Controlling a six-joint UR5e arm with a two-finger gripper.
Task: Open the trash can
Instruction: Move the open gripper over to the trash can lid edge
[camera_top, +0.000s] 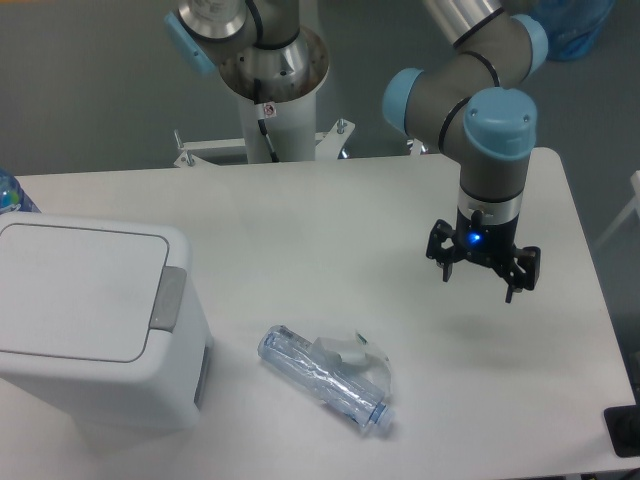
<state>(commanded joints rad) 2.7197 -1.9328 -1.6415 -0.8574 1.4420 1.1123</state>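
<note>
White plastic trash can (95, 330) sits at the 8 o'clock corner of the counter (330, 220), boxy with rounded corners. Its flat lid (80, 290) lies closed and level. A grey rectangular push tab (168, 298) sits on the lid's 3 o'clock edge, facing the middle of the counter. Nothing touches the can.

Arm (470, 80): grey tube sections with light blue joint caps enter from 1 o'clock and bend down over the 3 o'clock side of the counter. The wrist points down at a slight tilt. A small blue light glows on it just above the pincer.

Pincer (483, 272): black, two fingers spread apart with a clear gap between them, holding nothing. It hangs above the counter surface; a faint shadow lies on the counter toward 6 o'clock of it. It is well apart from the trash can, with the bottle between the two.

Crushed clear plastic bottle (325, 378): lies on its side near the 6 o'clock edge of the counter, just beside the can toward 3 o'clock, not touching it. Its neck end points toward 4 o'clock.

Grey-and-white mounting column (268, 90) stands beyond the 12 o'clock edge of the counter. A blue-topped object (12, 195) shows partly at the 9 o'clock border, behind the can; its kind cannot be determined.
</note>
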